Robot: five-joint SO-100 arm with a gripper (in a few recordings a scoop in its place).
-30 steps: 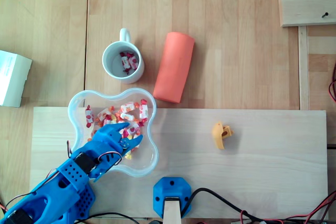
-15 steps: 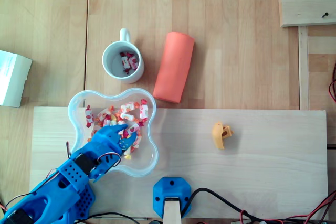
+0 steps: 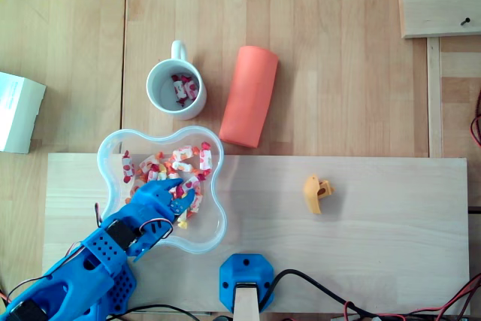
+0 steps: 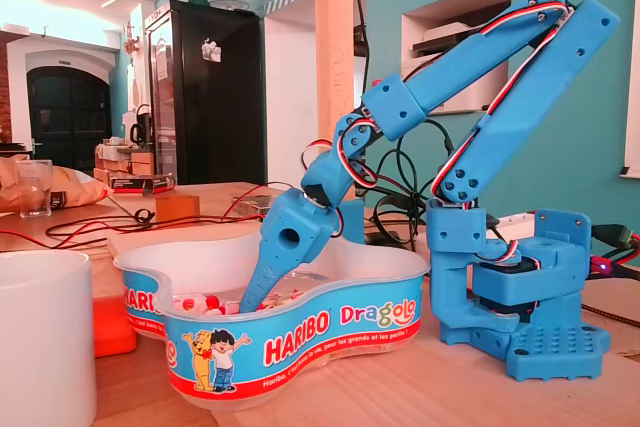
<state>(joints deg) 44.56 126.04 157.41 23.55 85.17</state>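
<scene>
The gripper (image 3: 186, 195) dips into the tub (image 3: 210, 225) at the near left of the worktop (image 3: 338, 58), its tips among the sweets (image 3: 180, 162). Whether the fingers pinch one cannot be told. The sweets look light, small and slippery in their wrappers, so one is best pinched across its middle.

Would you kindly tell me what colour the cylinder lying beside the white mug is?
The smooth cylinder is coral orange, clearest in the overhead view.

Teal walls (image 4: 590, 147), black fridge (image 4: 215, 107), pale wooden table (image 3: 338, 50).
</scene>
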